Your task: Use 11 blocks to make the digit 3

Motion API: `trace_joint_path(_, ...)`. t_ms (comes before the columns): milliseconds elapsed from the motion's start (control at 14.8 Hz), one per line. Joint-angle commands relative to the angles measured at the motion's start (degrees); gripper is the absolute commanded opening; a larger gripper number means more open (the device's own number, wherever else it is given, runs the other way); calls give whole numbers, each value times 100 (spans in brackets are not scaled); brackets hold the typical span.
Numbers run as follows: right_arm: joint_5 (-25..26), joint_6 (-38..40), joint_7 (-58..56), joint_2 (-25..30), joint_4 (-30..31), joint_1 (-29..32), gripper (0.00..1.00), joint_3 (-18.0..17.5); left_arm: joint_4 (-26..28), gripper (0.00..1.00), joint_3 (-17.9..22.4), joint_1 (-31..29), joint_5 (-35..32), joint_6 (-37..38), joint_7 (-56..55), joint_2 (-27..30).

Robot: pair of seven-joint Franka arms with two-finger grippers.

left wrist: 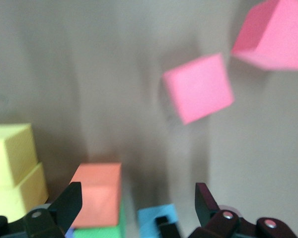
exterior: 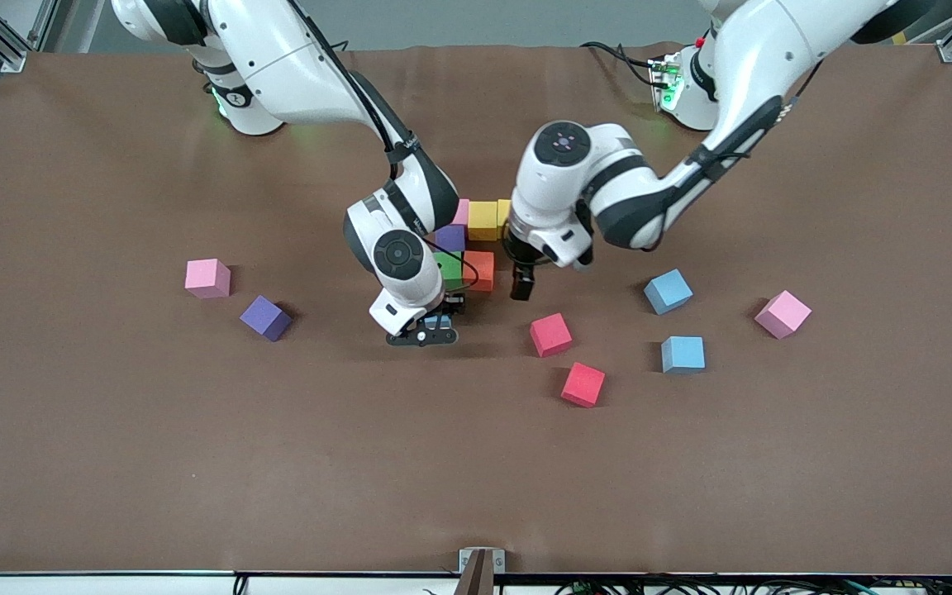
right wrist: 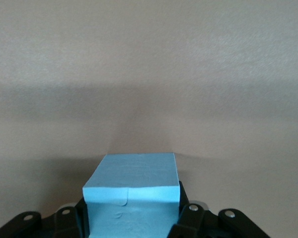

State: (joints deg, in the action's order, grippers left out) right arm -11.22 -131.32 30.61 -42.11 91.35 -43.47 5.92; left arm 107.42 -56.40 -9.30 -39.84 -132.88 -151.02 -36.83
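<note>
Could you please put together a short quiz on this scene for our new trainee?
1. True or false: the right hand is shut on a light blue block.
2. How many red blocks lie loose on the table?
3. Is the left hand (a) gripping the orange block, or (b) open, holding nothing, above the table beside it?

Key:
1. True.
2. Two.
3. (b).
</note>
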Motion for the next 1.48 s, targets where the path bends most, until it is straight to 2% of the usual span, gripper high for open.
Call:
trace_joint_path(0, -109, -174, 174, 54, 277, -170, 29, 24, -97, 100, -108, -361, -103, 114, 1095, -87)
trace_joint_path(202, -109, -218, 174, 71, 365, -188, 29, -3, -563, 100, 163, -292, -59, 122, 2152, -342)
trace_joint_path(607, -109, -192, 383, 89, 374, -302, 30, -12, -818, 100, 498, -204, -6, 122, 4341, -737)
trace_joint_path(877, -100, -192, 429, 133, 506, -328, 31, -12, -1012, 100, 568, -133, 81, 122, 5194, -966)
trace_joint_path(1080, -100, -192, 429, 151, 550, -337, 31, -12, -1266, 100, 936, 269, 231, 122, 5496, -1098)
trace_joint_path(1215, -100, -192, 429, 142, 550, -355, 31, -20, -1390, 100, 1366, 752, 248, 122, 5496, -1125)
trace_joint_path(1417, -100, -192, 437, 151, 550, -381, 31, -38, -1416, 100, 1597, 957, 310, 175, 5600, -1133)
